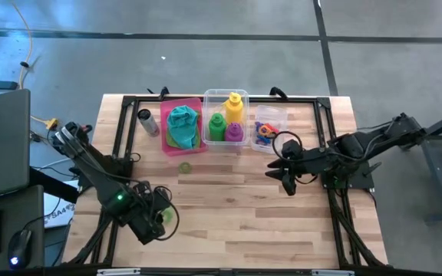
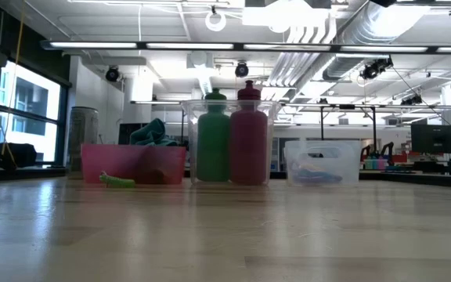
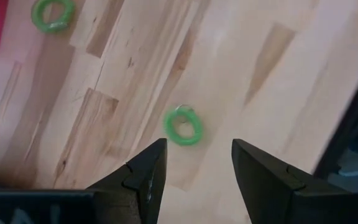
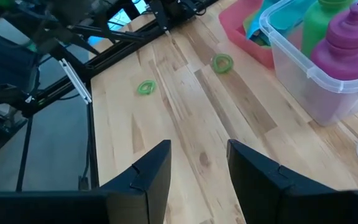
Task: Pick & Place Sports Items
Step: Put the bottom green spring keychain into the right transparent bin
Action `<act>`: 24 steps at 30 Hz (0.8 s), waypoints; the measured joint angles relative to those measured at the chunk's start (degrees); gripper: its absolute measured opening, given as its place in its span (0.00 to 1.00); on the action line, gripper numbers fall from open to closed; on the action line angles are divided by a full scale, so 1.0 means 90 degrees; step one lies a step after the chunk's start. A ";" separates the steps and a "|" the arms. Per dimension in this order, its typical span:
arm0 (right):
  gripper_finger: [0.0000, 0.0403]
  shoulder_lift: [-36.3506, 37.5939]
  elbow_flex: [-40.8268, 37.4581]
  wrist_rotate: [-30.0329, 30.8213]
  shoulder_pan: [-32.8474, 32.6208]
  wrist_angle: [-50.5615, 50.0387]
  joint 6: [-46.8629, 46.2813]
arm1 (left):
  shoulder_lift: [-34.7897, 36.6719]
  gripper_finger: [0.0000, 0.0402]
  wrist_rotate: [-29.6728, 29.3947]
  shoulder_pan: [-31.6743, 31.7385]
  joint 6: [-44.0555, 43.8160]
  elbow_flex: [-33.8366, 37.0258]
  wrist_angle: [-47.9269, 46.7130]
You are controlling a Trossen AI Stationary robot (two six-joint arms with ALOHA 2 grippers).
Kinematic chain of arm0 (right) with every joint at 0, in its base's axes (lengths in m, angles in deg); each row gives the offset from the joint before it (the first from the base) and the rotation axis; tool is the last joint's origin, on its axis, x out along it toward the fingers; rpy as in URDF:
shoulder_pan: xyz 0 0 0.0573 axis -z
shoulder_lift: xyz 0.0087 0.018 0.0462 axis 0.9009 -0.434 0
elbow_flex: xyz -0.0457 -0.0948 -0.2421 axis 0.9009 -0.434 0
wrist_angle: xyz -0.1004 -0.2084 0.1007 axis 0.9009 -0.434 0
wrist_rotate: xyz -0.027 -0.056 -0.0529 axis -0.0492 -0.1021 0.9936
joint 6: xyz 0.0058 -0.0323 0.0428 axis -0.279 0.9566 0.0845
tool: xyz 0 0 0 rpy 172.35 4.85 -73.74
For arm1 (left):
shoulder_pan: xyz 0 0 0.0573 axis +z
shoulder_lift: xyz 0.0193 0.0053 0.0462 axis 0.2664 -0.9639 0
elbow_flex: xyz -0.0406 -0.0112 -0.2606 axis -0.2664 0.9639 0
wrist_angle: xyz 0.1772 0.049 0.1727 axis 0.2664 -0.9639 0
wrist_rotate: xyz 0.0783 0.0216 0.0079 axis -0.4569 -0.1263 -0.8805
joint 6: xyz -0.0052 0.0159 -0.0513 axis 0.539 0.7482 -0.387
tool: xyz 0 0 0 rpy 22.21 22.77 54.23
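Two green rings lie flat on the wooden table. One ring sits just ahead of my left gripper, which hovers open above it near the table's front left. The other ring lies in front of the pink bin, which holds teal and lime cloths. A clear bin holds the green, purple and yellow bottles upright. My right gripper hangs open over the table's right-middle, with nothing between its fingers.
A small clear bin with several coloured rings stands right of the bottle bin. A grey metal cylinder stands left of the pink bin. A black frame borders the table. Bare wood stretches between the two arms.
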 joint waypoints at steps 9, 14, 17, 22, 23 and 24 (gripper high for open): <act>0.37 -0.0099 0.0000 0.0043 0.0005 0.0070 0.0027 | 0.0068 0.44 0.0260 0.0067 -0.0003 0.1052 0.1398; 0.37 -0.0117 0.0000 0.0083 0.0007 0.0065 0.0047 | 0.0244 0.44 0.0576 0.0248 -0.0128 0.1655 0.1843; 0.37 -0.0112 0.0000 0.0175 0.0007 0.0068 0.0086 | 0.0473 0.44 0.0780 0.0395 -0.0133 0.2141 0.2453; 0.37 -0.0114 0.0000 0.0261 0.0007 0.0065 0.0194 | 0.0800 0.44 0.1228 0.0729 -0.0326 0.2821 0.3142; 0.37 -0.0114 0.0000 0.0293 0.0007 0.0065 0.0197 | 0.0822 0.44 0.1351 0.0802 -0.0375 0.2894 0.3160; 0.37 -0.0114 0.0000 0.0319 0.0007 0.0068 0.0198 | 0.0828 0.44 0.1488 0.0877 -0.0403 0.2951 0.3158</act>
